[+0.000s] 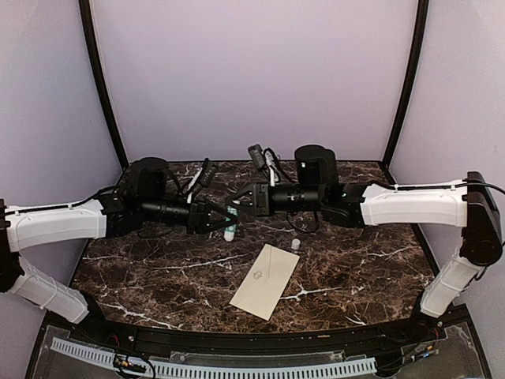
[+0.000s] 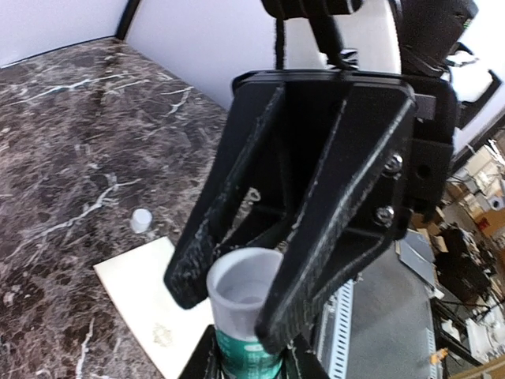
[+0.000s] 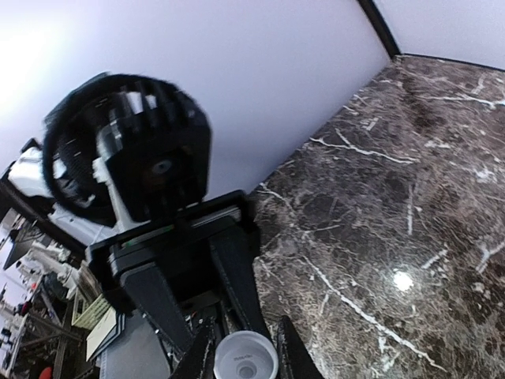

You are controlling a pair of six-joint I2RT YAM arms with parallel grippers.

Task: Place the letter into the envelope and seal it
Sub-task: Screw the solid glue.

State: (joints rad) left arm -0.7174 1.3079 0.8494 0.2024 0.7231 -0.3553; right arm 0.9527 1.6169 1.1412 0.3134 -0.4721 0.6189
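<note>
Top external, envelope (image 1: 265, 280) on table (image 1: 359, 264), below left claw (image 1: 224, 219)

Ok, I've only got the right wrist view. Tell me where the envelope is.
Observer: The envelope lies flat on the table, nearer the arm bases than both grippers.
Operator: Name the white ring I'm pinching.
Observer: It's the end of a glue stick with a green label.
Operator: Find its cap.
Observer: A small white cap sits on the table just off the envelope's far corner.
</note>
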